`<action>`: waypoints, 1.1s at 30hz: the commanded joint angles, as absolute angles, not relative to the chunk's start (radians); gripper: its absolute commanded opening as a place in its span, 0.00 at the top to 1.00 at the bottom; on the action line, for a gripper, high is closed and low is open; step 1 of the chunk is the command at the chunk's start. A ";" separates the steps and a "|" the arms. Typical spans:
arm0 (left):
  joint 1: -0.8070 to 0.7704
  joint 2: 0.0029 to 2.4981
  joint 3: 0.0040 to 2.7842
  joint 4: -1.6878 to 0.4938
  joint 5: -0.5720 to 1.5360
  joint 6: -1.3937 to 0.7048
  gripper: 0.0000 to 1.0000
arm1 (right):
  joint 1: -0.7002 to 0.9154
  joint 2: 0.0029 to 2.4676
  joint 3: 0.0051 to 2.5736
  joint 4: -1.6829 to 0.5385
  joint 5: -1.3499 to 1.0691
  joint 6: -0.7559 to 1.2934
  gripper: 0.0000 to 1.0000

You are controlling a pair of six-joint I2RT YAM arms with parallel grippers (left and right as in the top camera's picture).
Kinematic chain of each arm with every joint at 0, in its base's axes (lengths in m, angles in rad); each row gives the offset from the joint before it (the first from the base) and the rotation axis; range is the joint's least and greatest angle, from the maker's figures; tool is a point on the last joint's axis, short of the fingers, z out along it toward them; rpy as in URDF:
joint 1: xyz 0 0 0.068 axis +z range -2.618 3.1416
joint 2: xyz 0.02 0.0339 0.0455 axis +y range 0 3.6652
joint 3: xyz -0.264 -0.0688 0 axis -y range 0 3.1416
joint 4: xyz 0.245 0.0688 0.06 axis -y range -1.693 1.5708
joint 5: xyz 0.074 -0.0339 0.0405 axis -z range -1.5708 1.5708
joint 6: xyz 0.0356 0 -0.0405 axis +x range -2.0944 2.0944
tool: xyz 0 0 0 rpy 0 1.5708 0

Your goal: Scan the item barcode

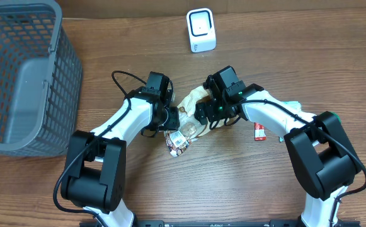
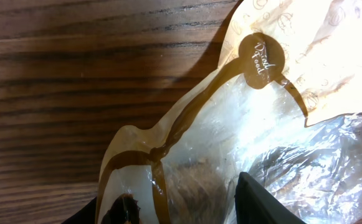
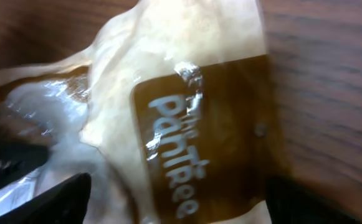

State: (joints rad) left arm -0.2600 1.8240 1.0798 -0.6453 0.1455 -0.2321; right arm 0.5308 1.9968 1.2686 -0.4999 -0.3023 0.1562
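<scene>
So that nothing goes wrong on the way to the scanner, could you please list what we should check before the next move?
1. Left fingers hold the bag: ok, the film looks pinched between them.
2. Right fingers grip the bag: not ok, they stand wide on either side of it.
3. Barcode facing out: ok, its white label shows in the overhead view.
4. Scanner upright, nothing between it and the bag: ok.
5. Red packet apart from the bag: ok, it lies beside the right arm.
</scene>
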 commanded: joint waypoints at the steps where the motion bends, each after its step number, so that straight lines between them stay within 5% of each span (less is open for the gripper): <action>1: -0.264 1.844 1.091 -0.642 0.150 -0.213 0.55 | 0.538 2.039 1.263 -0.518 -0.420 0.168 0.12; 12: -0.264 1.844 1.091 -0.641 0.150 -0.216 0.55 | 0.585 2.039 1.262 -0.505 -0.480 0.168 0.20; 27: -0.264 1.844 1.091 -0.641 0.150 -0.216 0.52 | 0.596 2.039 1.262 -0.460 -0.633 0.183 0.62; 30: -0.264 1.844 1.091 -0.642 0.150 -0.216 0.46 | 0.596 2.039 1.262 -0.461 -0.634 0.183 0.75; 33: -0.264 1.844 1.091 -0.642 0.150 -0.217 0.27 | 0.596 2.039 1.262 -0.464 -0.633 0.183 0.77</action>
